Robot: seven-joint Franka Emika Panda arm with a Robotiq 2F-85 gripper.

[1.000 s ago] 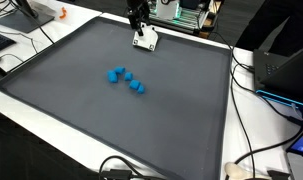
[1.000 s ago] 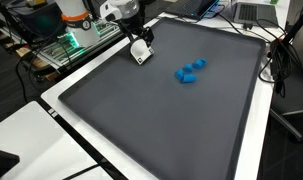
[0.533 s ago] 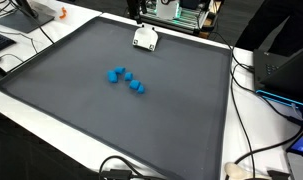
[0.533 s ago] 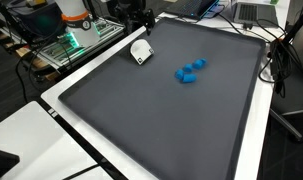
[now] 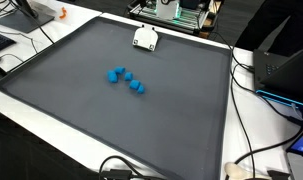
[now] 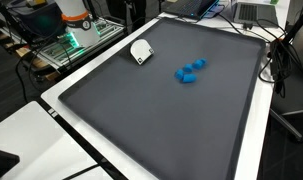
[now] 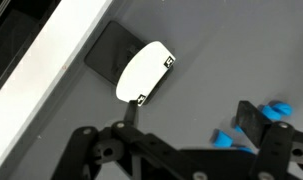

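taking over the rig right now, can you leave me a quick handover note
The pincer is open and empty. It is out of one exterior view and at the top edge of the other, and the wrist view shows it above the grey mat, touching nothing.
The white piece sits tilted on the mat near one edge, clear of the pincer.
The blue blocks sit in a loose cluster near the mat's middle, apart from the white piece.
Done: the white piece rests on the mat, unheld.
Left: nothing is gripped; the blue blocks are not in contact with the pincer.

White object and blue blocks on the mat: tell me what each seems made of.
White object: probably hard plastic, going by its smooth matte shell and cleanly rounded edges. Blue blocks: possibly plastic or foam. They are a uniform matte blue but too small to tell.
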